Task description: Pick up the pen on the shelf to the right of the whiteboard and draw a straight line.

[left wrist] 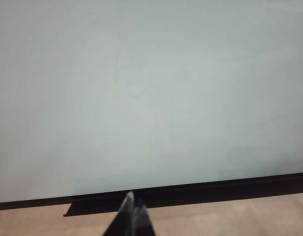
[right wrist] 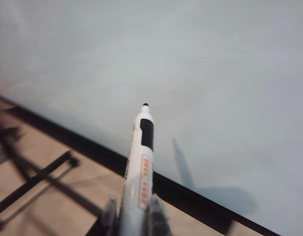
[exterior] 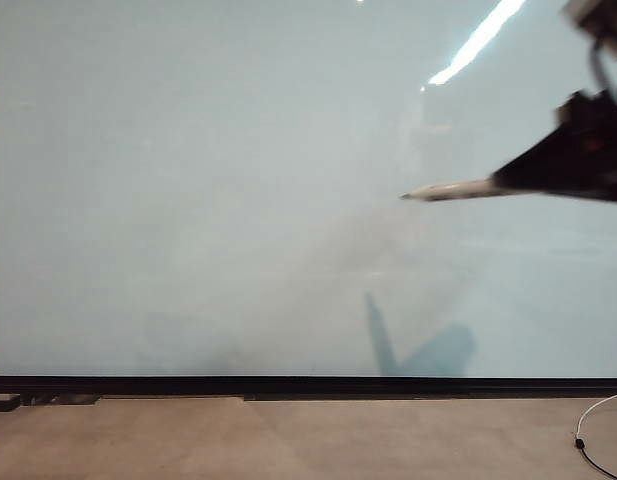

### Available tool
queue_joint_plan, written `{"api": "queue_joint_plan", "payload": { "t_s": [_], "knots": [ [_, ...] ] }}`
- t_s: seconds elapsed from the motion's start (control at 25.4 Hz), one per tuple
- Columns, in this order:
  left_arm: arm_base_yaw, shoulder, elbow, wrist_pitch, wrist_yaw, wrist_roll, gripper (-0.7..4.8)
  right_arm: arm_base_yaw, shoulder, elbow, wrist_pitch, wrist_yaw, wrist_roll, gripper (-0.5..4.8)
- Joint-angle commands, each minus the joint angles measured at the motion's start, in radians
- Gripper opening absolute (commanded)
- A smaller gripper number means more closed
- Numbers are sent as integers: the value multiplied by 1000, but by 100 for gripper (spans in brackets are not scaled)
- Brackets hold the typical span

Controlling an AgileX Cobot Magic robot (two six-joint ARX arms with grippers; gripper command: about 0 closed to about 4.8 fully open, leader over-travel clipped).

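Your right gripper (right wrist: 131,209) clamps the white pen (right wrist: 140,169), black tip bare, aimed at the blank whiteboard (exterior: 188,180). Your left gripper (left wrist: 134,206), pinched together, sits in front of the whiteboard.

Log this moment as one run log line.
right pincer: shut on pen | whiteboard: no line | left pincer: shut, in front of whiteboard

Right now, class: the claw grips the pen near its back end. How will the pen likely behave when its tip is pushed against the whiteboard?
The pen looks stiff, so probably no bending. Held far back by the right claw, it may pivot. The glossy whiteboard likely lets the tip skid.
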Motion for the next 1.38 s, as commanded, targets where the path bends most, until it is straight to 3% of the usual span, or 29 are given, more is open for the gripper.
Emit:
{"api": "queue_joint_plan", "payload": {
  "t_s": [0.04,0.16,0.43,0.63,1.38],
  "knots": [
    [0,0,3,6,3,2,-5,11,196,95,192,-112,26,-5],
    [0,0,3,6,2,2,-5,11,329,179,259,-167,37,-5],
    [0,0,3,6,2,2,-5,21,472,288,227,-299,36,-5],
    [0,0,3,6,2,2,-5,21,529,330,212,-314,37,-5],
    [0,0,3,6,2,2,-5,116,542,381,108,-87,-3,-5]
  ]
}}
